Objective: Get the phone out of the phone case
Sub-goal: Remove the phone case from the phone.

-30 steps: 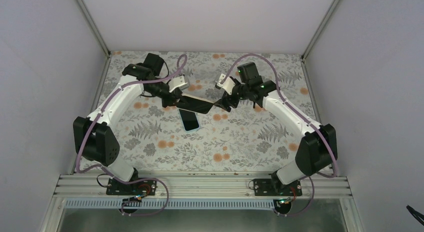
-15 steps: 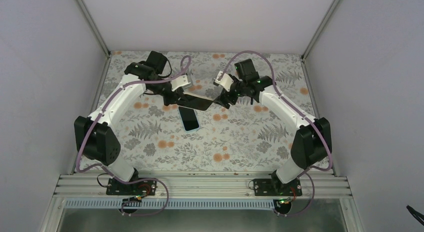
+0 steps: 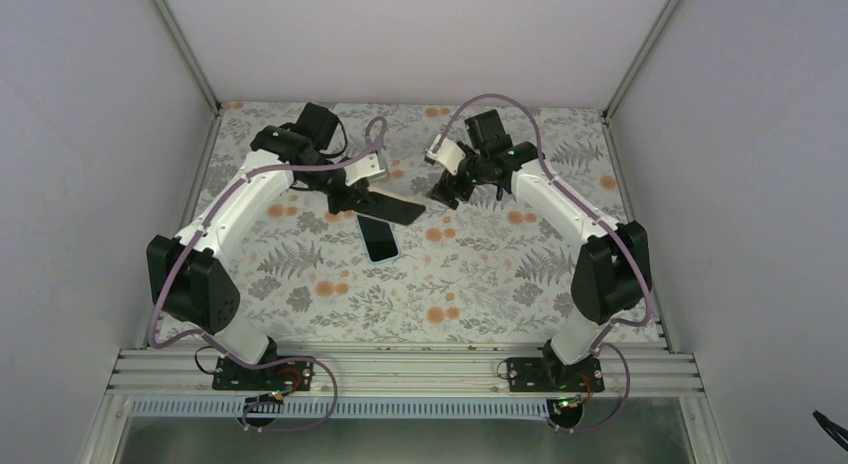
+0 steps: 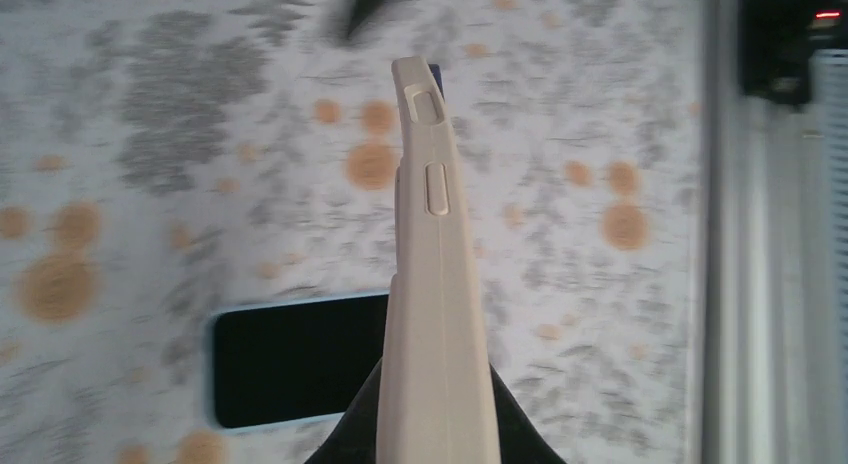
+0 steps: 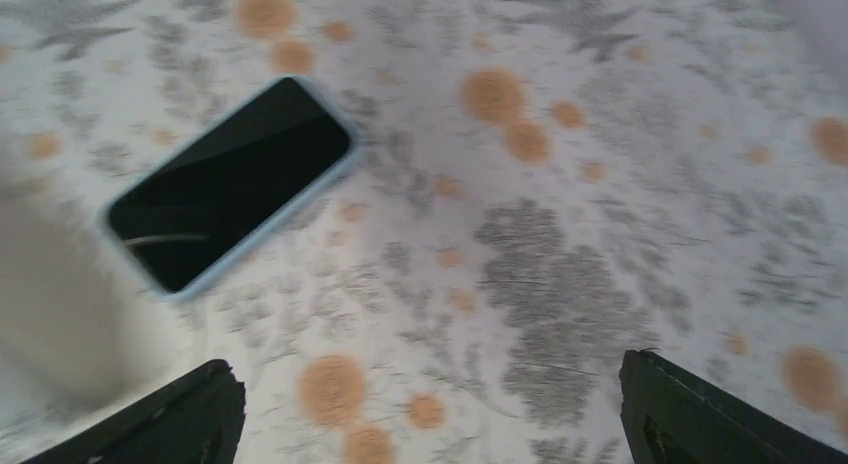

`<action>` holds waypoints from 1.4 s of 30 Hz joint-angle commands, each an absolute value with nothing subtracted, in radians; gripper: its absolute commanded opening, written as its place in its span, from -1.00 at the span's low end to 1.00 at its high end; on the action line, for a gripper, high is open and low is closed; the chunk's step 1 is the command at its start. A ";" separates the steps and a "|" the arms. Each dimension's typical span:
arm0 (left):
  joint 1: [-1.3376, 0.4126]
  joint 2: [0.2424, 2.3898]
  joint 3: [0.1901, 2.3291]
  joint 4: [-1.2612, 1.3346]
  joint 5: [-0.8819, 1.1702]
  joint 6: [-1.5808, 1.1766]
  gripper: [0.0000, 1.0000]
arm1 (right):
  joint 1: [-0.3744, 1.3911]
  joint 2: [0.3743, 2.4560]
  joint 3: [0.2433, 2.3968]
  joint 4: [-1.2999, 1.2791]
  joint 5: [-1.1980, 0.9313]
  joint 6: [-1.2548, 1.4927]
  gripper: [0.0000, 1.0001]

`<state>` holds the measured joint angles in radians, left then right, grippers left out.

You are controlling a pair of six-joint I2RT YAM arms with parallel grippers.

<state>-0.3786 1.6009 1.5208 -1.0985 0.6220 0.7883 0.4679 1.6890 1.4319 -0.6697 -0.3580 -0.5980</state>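
Lying screen-up on the floral-patterned table [image 3: 480, 284], the phone [image 3: 379, 240] was already out of the phone case [image 3: 392, 208]. Its dark glass and pale blue rim were plain in both wrist views. From above, the phone's long axis ran roughly toward the arm bases, and its far end sat beneath the raised case.

The left gripper [image 3: 350, 196] was clamped on one end of the case and held it clear of the table. The free end of the case pointed toward the right arm. The overhead view showed the case as a dark slab. The left wrist view showed its pale beige side edge, with two moulded button covers, rising between the dark fingers [image 4: 350, 439]. In that view the phone lay on the table behind the case and to its left.

The right gripper [image 3: 440, 192] hung just beyond the free end of the case, apart from it and holding nothing. Its two black fingertips [image 5: 190, 409] stood wide apart at the lower corners of the right wrist view. That view showed the phone lying diagonally on the table between them and farther out, with a blurred pale shape at the left edge that could not be identified with certainty.
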 commanded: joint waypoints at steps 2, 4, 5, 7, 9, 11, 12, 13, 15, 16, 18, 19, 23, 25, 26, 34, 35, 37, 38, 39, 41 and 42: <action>-0.436 1.510 1.534 -1.247 0.827 0.834 -0.95 | 0.403 1.744 1.512 -0.532 -0.207 -0.594 0.87; -0.437 1.501 1.533 -1.255 0.830 0.837 -0.95 | 0.389 1.768 1.539 -0.542 -0.193 -0.590 0.87; -0.438 1.495 1.534 -1.257 0.833 0.837 -0.95 | 0.384 1.776 1.550 -0.550 -0.189 -0.590 0.87; -0.438 1.485 1.529 -1.252 0.823 0.834 -0.95 | 0.373 1.787 1.567 -0.570 -0.189 -0.591 0.88; -0.438 1.468 1.518 -1.224 0.803 0.822 -0.95 | 0.364 1.776 1.560 -0.605 -0.219 -0.612 0.88; -0.438 1.448 1.489 -1.179 0.783 0.810 -0.95 | 0.362 1.730 1.512 -0.627 -0.261 -0.644 0.89; -0.439 1.443 1.473 -1.154 0.773 0.803 -0.95 | 0.362 1.697 1.484 -0.632 -0.287 -0.662 0.89; -0.439 1.441 1.462 -1.136 0.761 0.800 -0.95 | 0.362 1.674 1.454 -0.646 -0.317 -0.673 0.90; -0.438 1.453 1.454 -1.113 0.739 0.793 -0.95 | 0.368 1.594 1.411 -0.685 -0.375 -0.693 0.91; -0.437 1.463 1.454 -1.107 0.731 0.793 -0.95 | 0.373 1.562 1.389 -0.697 -0.394 -0.695 0.91; -0.438 1.482 1.465 -1.102 0.725 0.794 -0.95 | 0.376 1.503 1.331 -0.699 -0.421 -0.696 0.92; -0.438 1.490 1.471 -1.101 0.726 0.794 -0.95 | 0.377 1.477 1.308 -0.701 -0.437 -0.698 0.92; -0.439 1.509 1.482 -1.085 0.722 0.792 -0.95 | 0.384 1.434 1.265 -0.756 -0.507 -0.712 0.93; -0.439 1.509 1.479 -1.074 0.724 0.787 -0.95 | 0.404 1.431 1.253 -0.799 -0.524 -0.721 0.93; -0.439 1.507 1.476 -1.067 0.727 0.787 -0.95 | 0.413 1.425 1.239 -0.795 -0.520 -0.717 0.92; -0.439 1.531 1.496 -1.069 0.760 0.787 -0.95 | 0.440 1.398 1.176 -0.725 -0.505 -0.679 0.90; -0.440 1.532 1.497 -1.069 0.762 0.788 -0.95 | 0.440 1.398 1.172 -0.718 -0.499 -0.677 0.90; -0.440 1.537 1.495 -1.070 0.763 0.790 -0.95 | 0.440 1.395 1.164 -0.701 -0.487 -0.674 0.89; -0.440 1.539 1.496 -1.071 0.766 0.792 -0.95 | 0.440 1.393 1.160 -0.692 -0.481 -0.672 0.89; -0.440 1.540 1.494 -1.072 0.767 0.792 -0.95 | 0.440 1.393 1.157 -0.684 -0.476 -0.670 0.89; -0.440 1.543 1.495 -1.071 0.772 0.793 -0.96 | 0.439 1.394 1.156 -0.669 -0.471 -0.663 0.89; -0.441 1.544 1.497 -1.071 0.774 0.793 -0.96 | 0.439 1.395 1.157 -0.662 -0.470 -0.658 0.89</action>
<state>-0.4404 1.5383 1.4574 -1.0935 0.7002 0.7925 0.4374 1.4170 1.1687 -0.7094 -0.4763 -0.6842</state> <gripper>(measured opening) 0.114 0.945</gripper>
